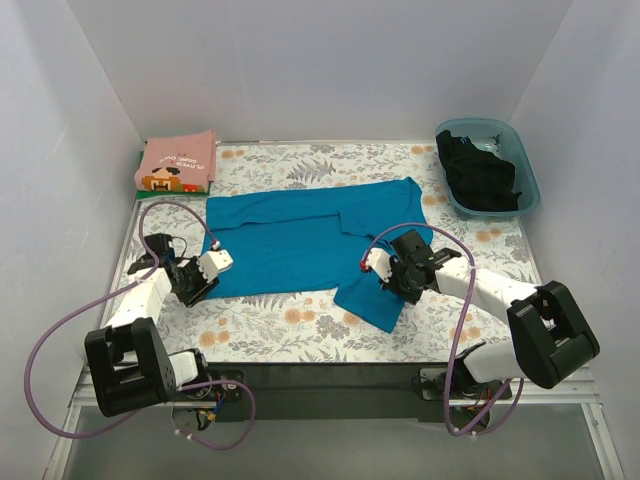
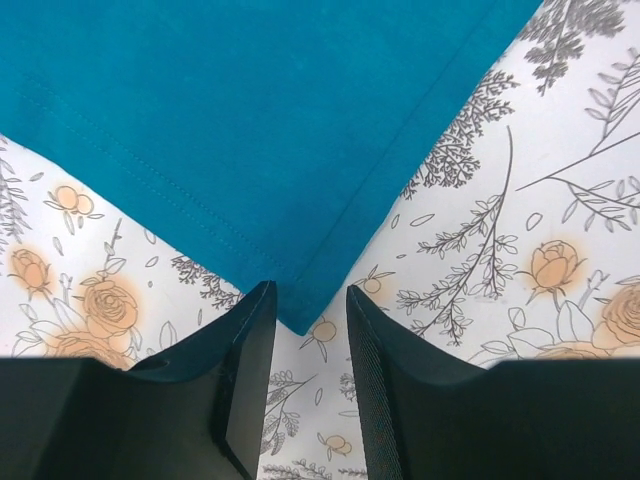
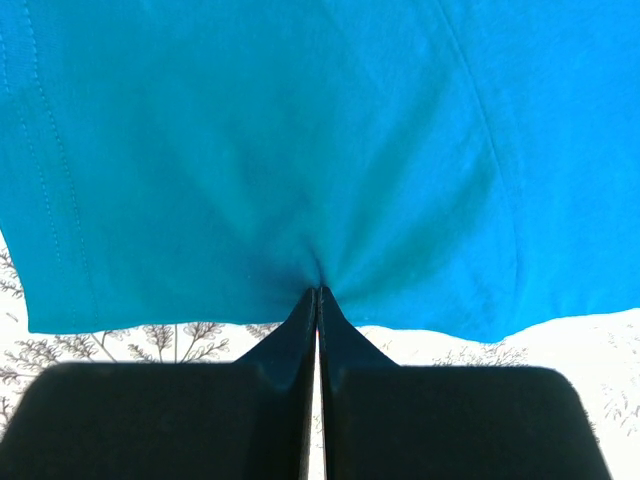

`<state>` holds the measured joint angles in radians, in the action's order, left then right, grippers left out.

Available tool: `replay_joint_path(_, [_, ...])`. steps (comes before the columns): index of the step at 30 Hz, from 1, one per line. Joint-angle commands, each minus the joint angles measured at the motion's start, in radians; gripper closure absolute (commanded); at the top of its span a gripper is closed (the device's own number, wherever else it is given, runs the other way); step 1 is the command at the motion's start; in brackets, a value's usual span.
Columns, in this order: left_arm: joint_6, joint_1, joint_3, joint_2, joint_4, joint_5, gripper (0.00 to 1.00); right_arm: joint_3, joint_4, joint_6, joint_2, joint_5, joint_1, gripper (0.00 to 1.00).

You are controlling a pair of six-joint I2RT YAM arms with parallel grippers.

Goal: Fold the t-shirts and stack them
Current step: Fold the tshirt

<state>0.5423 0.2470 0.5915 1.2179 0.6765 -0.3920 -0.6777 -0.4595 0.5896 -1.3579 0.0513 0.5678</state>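
Observation:
A plain teal-blue t-shirt [image 1: 300, 245] lies spread across the middle of the table. My left gripper [image 1: 203, 275] is open at its near left corner; in the left wrist view that corner [image 2: 300, 318] lies between the open fingertips [image 2: 310, 300], flat on the cloth. My right gripper [image 1: 385, 272] is shut on the shirt's near right sleeve part; in the right wrist view the teal cloth [image 3: 320, 150] puckers into the closed jaws [image 3: 318, 292]. A folded pink t-shirt [image 1: 178, 160] with a pixel-art print lies at the far left, on a green one [image 1: 207, 186]. A black t-shirt [image 1: 478, 170] sits in the tub.
A translucent blue plastic tub [image 1: 530, 185] stands at the far right corner. The floral table covering [image 1: 300, 325] shows along the near edge. White walls enclose the left, back and right sides. Purple cables loop beside both arms.

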Motion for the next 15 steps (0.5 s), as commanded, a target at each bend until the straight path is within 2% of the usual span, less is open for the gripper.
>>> replay_joint_path(1, [0.022, 0.006, 0.077, -0.043, 0.102, -0.076, 0.67, 0.014, -0.076, -0.020, 0.008, 0.010, -0.002, 0.99])
replay_joint_path(5, [0.030, 0.008, 0.119, -0.047, 0.153, -0.102, 0.66, 0.010, -0.076, -0.024, -0.003, 0.015, -0.002, 0.99])
replay_joint_path(15, [0.077, 0.040, 0.076, 0.078, 0.113, -0.036, 0.67, 0.015, -0.076, -0.030, 0.006, 0.005, -0.002, 0.99])
